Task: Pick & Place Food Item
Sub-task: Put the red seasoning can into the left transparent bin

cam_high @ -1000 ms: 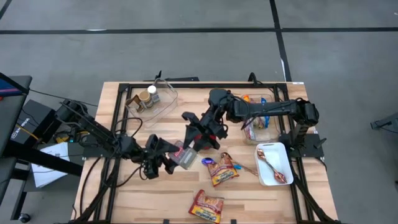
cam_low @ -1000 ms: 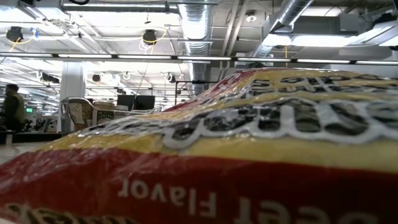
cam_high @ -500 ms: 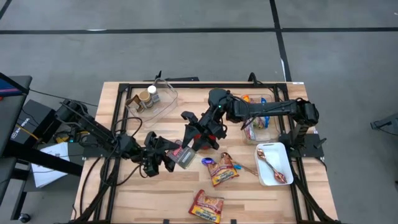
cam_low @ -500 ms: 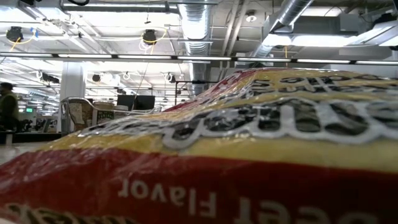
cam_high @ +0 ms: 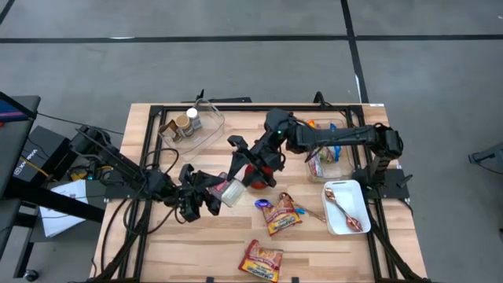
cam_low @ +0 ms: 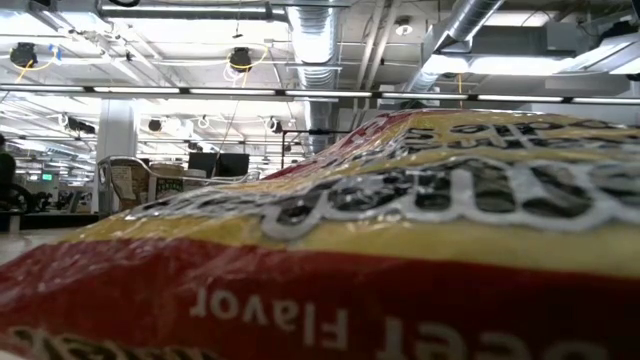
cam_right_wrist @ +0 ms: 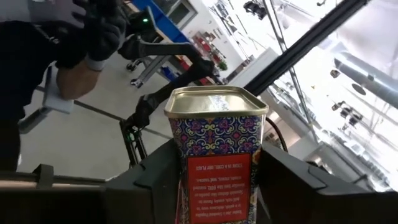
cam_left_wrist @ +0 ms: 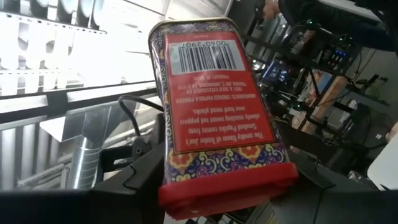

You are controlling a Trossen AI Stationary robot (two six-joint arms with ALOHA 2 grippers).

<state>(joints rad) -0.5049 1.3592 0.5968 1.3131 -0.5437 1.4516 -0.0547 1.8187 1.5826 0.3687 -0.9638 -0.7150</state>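
High view: both arms meet near the middle of the wooden surface (cam_high: 157, 251), over a patterned tin (cam_high: 233, 191). The left gripper (cam_high: 211, 193) reaches in from the left edge and the right gripper (cam_high: 250, 169) from the right edge; the tin lies between them, off the boards. Two snack packets lie toward the near edge, one (cam_high: 280, 214) just beside the tin, the other (cam_high: 262, 260) at the edge itself. A clear tub with jars (cam_high: 191, 126) stands at the far left corner, a clear bin of packets (cam_high: 328, 153) at the right edge, and a white tray (cam_high: 346, 208) with a spoon nearer.

Low view: a red and yellow packet (cam_low: 380, 240) fills roughly the lower half of the picture, close to the lens.

Left wrist view: the tin (cam_left_wrist: 217, 106) shows its red label and barcode, sitting between the left jaws, which are partly closed against its sides.

Right wrist view: the tin (cam_right_wrist: 216, 155) stands base-up between the right jaws, partly open and flanking it; whether they press it I cannot tell.
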